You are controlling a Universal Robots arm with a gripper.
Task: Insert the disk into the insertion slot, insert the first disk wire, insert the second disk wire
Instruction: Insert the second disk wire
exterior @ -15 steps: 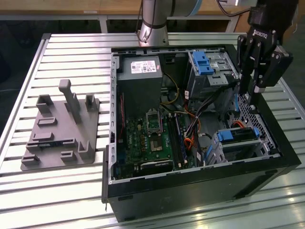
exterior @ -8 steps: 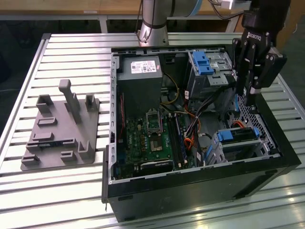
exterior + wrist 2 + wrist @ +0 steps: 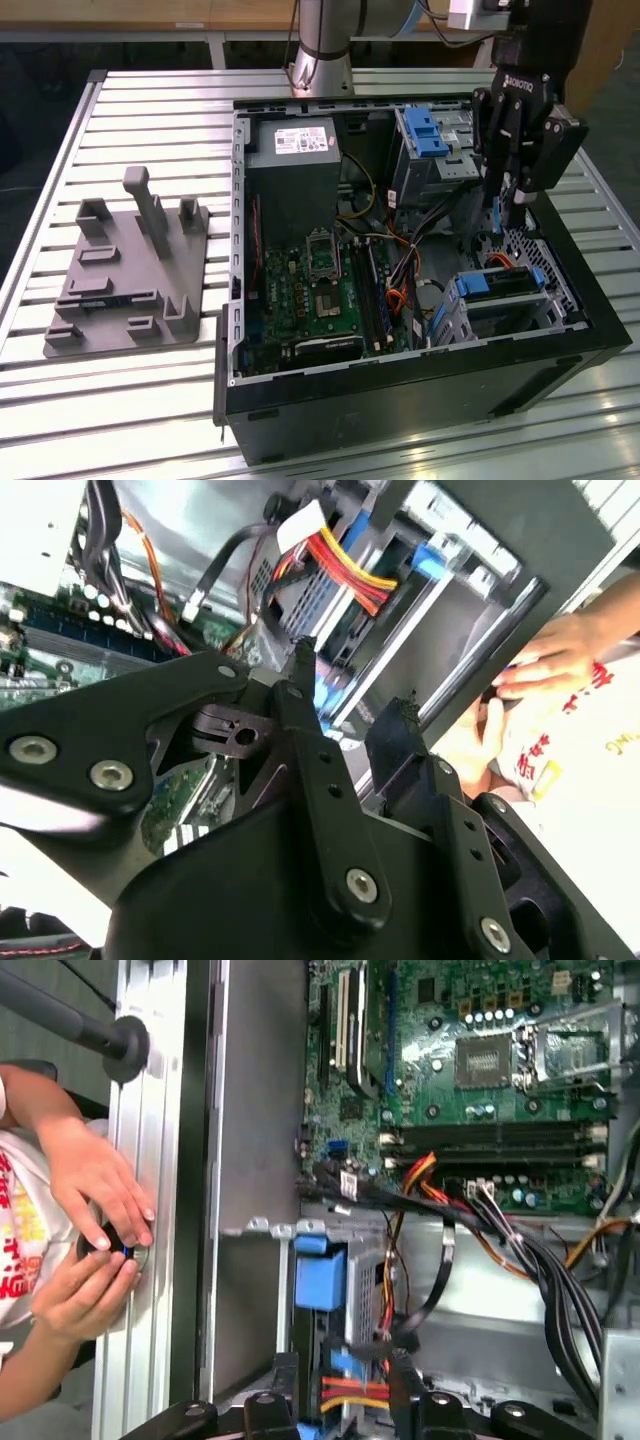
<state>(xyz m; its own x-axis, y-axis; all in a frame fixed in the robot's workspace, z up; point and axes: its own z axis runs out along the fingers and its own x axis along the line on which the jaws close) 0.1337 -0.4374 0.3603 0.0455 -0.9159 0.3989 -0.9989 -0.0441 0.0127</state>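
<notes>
On the slatted metal table (image 3: 150,420), the open computer case (image 3: 400,400) held the disk (image 3: 497,287) seated in the insertion slot (image 3: 500,320). The gripper (image 3: 506,215) hung above, fingers (image 3: 402,1380) apart, seemingly placed for the wires (image 3: 352,1392).

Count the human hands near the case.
2. Both in the first wrist view, outside the computer case, over the slatted table: a flat hand with fingers on a small dark round object, and a curled hand against it. Others may be hidden.

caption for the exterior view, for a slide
Gripper hangs over the open computer case, above the insertion slot.
</notes>
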